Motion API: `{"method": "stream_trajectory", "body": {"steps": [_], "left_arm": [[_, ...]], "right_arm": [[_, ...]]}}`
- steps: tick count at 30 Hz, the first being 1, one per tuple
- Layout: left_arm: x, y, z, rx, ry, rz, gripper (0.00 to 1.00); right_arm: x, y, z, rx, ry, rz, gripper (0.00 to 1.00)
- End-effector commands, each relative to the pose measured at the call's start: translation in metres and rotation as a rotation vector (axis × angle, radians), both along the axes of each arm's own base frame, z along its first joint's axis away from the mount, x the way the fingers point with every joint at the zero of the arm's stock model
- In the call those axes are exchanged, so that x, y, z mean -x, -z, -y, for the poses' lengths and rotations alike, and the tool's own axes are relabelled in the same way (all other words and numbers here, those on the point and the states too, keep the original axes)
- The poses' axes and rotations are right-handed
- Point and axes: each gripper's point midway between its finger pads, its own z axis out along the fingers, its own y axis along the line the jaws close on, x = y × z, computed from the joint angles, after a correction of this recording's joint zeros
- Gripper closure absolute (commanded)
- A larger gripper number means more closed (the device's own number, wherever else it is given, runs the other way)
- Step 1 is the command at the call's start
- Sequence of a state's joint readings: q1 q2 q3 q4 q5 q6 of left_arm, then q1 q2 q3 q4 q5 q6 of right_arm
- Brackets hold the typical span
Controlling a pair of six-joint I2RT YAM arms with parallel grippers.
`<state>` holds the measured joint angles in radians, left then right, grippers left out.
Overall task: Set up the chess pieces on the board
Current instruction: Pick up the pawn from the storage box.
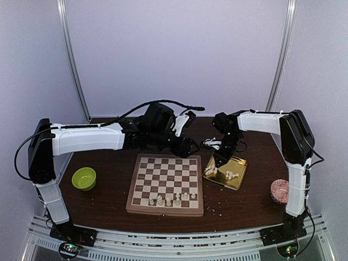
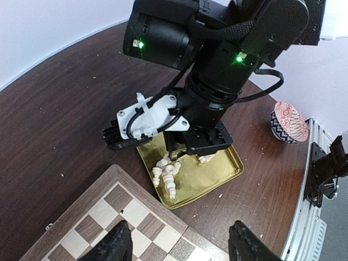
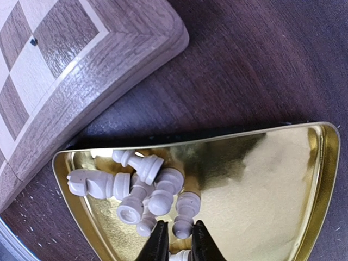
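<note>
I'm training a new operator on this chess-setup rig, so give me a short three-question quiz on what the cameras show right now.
1. True or false: the right arm's fingers hang over the gold tray that holds loose chess pieces.
2. Multiple choice: the green bowl sits A) on the left arm's side of the board, B) on the board, C) inside the tray.
3. Fill in: the pieces standing on the board occupy the row ___ to the robot (nearest/farthest).
Key: 1 true; 2 A; 3 nearest.
</note>
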<state>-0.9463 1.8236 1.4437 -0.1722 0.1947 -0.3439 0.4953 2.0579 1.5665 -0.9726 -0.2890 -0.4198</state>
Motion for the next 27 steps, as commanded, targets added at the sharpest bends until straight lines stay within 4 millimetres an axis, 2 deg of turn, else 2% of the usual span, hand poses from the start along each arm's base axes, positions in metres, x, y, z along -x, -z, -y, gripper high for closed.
{"method": "stream_trajectory", "body": {"steps": [1,11,16,23,27], "left_arm": [[-0.002,-0.006,0.005,0.039,0.005,0.008,0.38],[0.000,-0.004,0.004,0.033,0.009,-0.005,0.38],[0.001,-0.005,0.004,0.033,0.012,-0.006,0.38],[0.001,-0.007,0.001,0.026,0.005,0.005,0.38],[0.000,-0.009,-0.003,0.014,-0.003,0.015,0.38]], "right_arm": [[-0.002,0.002,-0.001,0.020,0.006,-0.002,0.89],[-0.006,-0.006,0.002,0.022,0.011,0.031,0.99],[-0.011,-0.019,0.006,0.005,0.031,0.065,1.00],[-0.029,-0.040,0.030,-0.039,0.119,0.110,1.00],[-0.020,-0.052,0.024,-0.103,0.094,0.084,1.00]]}}
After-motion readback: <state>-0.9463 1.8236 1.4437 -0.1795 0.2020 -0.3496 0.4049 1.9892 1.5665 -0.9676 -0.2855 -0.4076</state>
